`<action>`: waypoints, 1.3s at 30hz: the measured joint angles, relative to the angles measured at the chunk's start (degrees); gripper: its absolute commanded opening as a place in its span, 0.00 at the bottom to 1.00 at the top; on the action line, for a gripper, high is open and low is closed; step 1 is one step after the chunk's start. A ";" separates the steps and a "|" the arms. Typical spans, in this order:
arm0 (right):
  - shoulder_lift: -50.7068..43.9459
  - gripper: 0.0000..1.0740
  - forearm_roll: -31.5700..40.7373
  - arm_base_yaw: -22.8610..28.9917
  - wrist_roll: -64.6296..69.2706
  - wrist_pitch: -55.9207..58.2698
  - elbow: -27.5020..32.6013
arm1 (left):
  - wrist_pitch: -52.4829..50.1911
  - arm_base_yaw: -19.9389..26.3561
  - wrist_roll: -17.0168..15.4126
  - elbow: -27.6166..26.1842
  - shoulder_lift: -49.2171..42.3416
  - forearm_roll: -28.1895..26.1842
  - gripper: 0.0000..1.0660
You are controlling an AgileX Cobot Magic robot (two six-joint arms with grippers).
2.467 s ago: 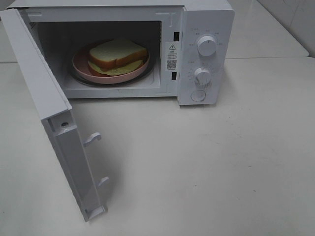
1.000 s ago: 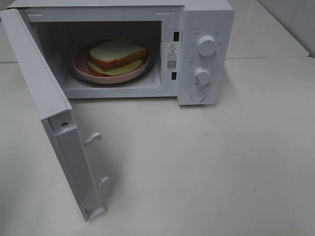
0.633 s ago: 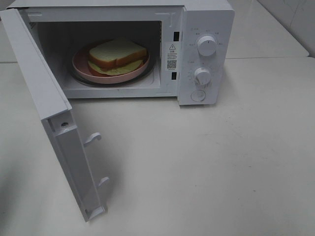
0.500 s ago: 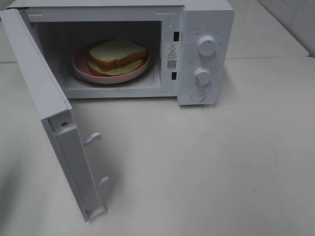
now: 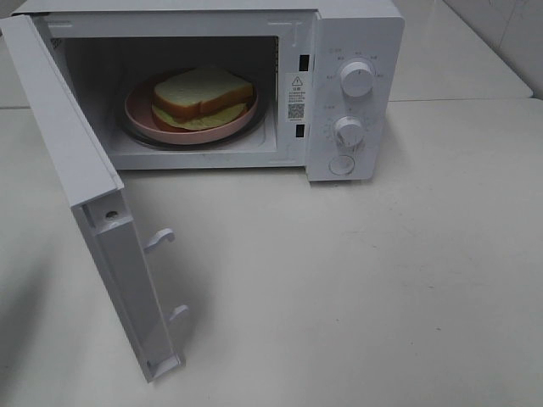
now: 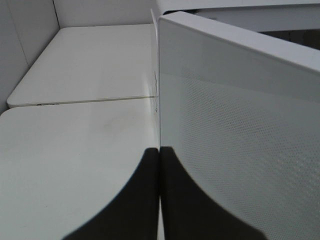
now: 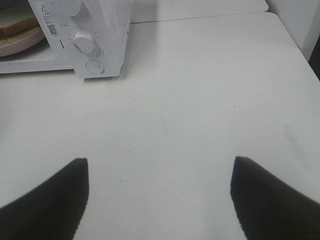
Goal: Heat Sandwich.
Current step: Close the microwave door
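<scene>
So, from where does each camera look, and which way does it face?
Exterior high: high in front of the table, facing down at the microwave, its open door and the sandwich on a plate; no robot part shows.
Left wrist: on the left arm, close beside the door's outer face; the shut left hand shows.
Right wrist: on the right arm, facing across the table to the knobs; the open right hand shows.
Shared: exterior and right wrist both show knobs and sandwich.
</scene>
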 measured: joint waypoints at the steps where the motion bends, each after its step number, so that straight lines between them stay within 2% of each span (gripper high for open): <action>1: 0.00 0.71 0.00 0.00 0.00 0.00 0.00 | -1.15 -0.46 0.00 0.00 1.60 0.17 0.00; 9: 0.00 0.71 0.00 0.00 0.00 0.00 0.00 | -8.19 -5.56 0.00 -0.52 11.92 0.74 0.00; 15: 0.00 0.71 0.00 0.00 0.00 0.00 0.00 | -11.00 -8.19 0.00 -1.09 15.64 1.15 0.00; 19: 0.00 0.71 0.00 0.00 0.00 0.00 0.00 | -12.95 -11.06 0.00 -2.64 18.39 4.13 0.00; 25: 0.00 0.71 0.00 0.00 0.00 0.00 0.00 | -16.44 -11.86 -0.74 -2.86 22.00 5.50 0.00; 39: 0.00 0.71 0.06 0.00 0.00 0.00 0.00 | -24.98 -11.97 -5.73 -7.45 31.74 8.65 0.00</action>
